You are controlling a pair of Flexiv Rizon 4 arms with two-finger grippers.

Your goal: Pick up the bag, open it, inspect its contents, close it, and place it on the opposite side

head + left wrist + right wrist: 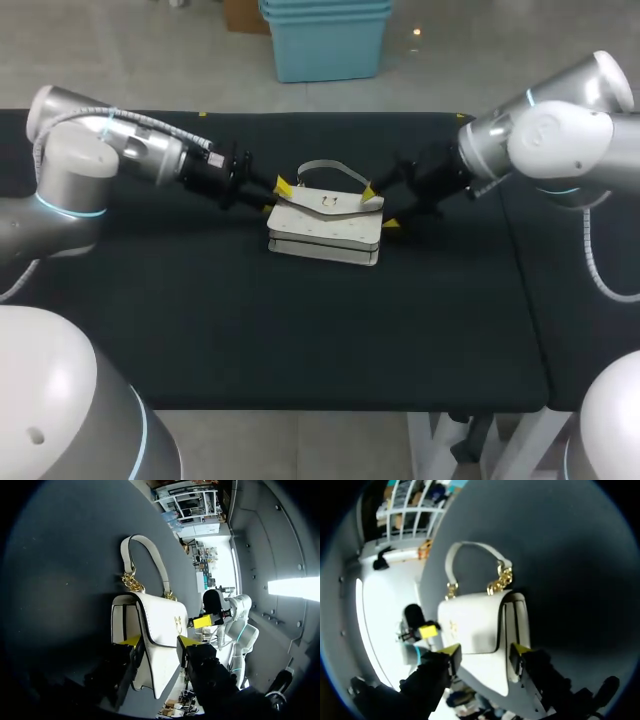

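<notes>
Table (300,330): black top, with the work going on at mid-table, towards the far edge.
Left arm (130,150): comes in from the left and reaches to the bag's left end.
Right arm (540,135): comes in from the right and reaches to the bag's right end.
Bag (325,225): small white handbag, flap face showing, between the two arms. It appears to rest on the table, and I see no daylight under it.
Handle (330,166): white strap on gold chain links, lying on the far side of the bag. Nothing holds it.
Left gripper (276,196): yellow tips set moderately apart, one on each side of the bag's end. Its wrist view shows both still closing around the bag, so it does not yet have the bag pinched.
Right gripper (379,206): same posture at the other end, both tips apart around the bag's end, still closing.
Flap (160,620): folded over, its dark edge still a little off the bag's front.
Clasp (177,625): small gold fitting on the flap, apparently not yet fastened.
Step in hand: my reading is closing the bag, pressing the flap shut. The grip is not yet made at either end, the lift is not evident, and the flap is not yet fully shut.
Next move calls for: an even, matched rise of both arms so the bag neither twists nor slips. After that, the bag probably has to be placed on the opposite side.
</notes>
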